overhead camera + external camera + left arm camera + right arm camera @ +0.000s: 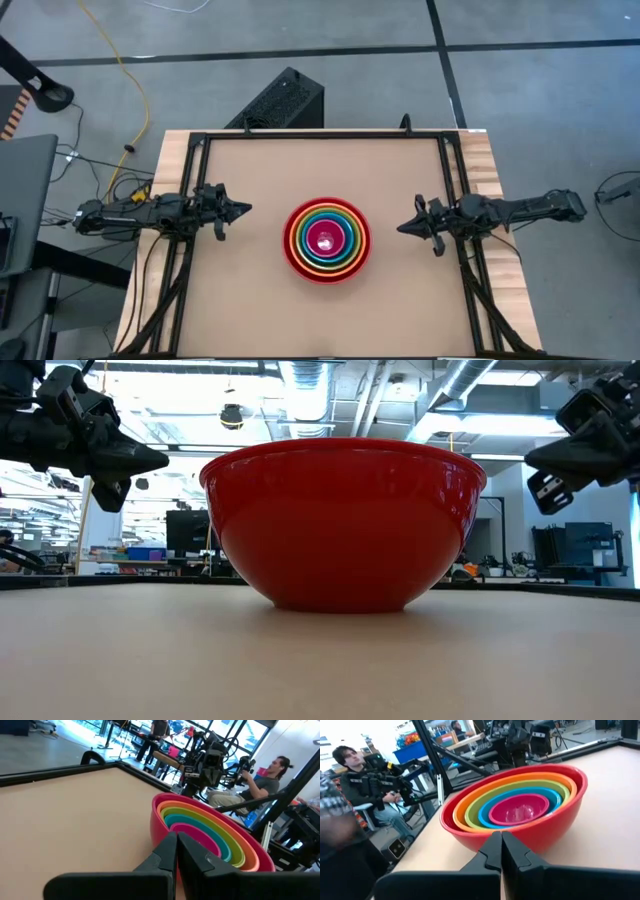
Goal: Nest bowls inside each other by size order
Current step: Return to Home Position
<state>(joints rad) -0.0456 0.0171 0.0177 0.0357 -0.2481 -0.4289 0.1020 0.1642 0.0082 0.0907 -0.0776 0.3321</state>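
Observation:
Five bowls sit nested in one stack (327, 240) at the table's middle, resting on the base of the outermost red-magenta bowl (342, 525). Inside it come orange (470, 800), lime green (476, 810), teal blue (492, 805) and, innermost, the small pink-magenta bowl (517, 810). My left gripper (246, 209) hovers shut and empty to the stack's left, above the table; it also shows in the low view (160, 460). My right gripper (402, 227) hovers shut and empty to the stack's right. Both point toward the stack.
A black frame (320, 137) runs along the table's far edge and down both sides. People sit beyond the table in the room (260, 782) (365, 785). Bare tabletop (320, 320) lies between the stack and the near edge.

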